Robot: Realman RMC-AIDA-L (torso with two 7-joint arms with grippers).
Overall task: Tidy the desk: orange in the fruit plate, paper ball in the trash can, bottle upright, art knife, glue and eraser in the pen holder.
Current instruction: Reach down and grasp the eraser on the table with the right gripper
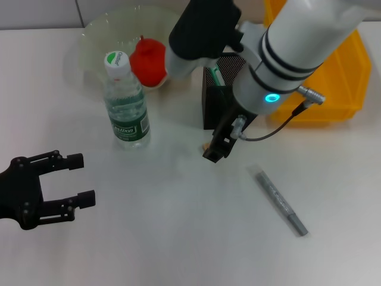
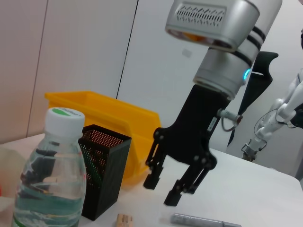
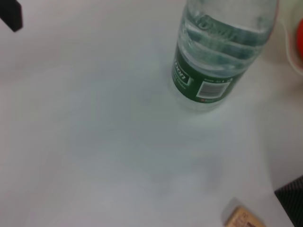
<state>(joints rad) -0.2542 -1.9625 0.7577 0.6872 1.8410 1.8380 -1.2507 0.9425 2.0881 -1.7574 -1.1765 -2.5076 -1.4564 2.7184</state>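
The small tan eraser [image 1: 205, 146] lies on the desk beside the black mesh pen holder [image 1: 215, 110], right gripper [image 1: 215, 149] poised just above it, fingers apart and empty, needing to descend and close. The holder contains something green; the orange [image 1: 147, 61] sits in the fruit plate [image 1: 98, 36]. Left gripper [image 1: 77, 179] idles open.

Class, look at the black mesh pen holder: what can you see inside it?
In the pen holder, the head view shows only a green-and-white item at the rim. The right arm covers most of the opening, so other contents cannot be seen.
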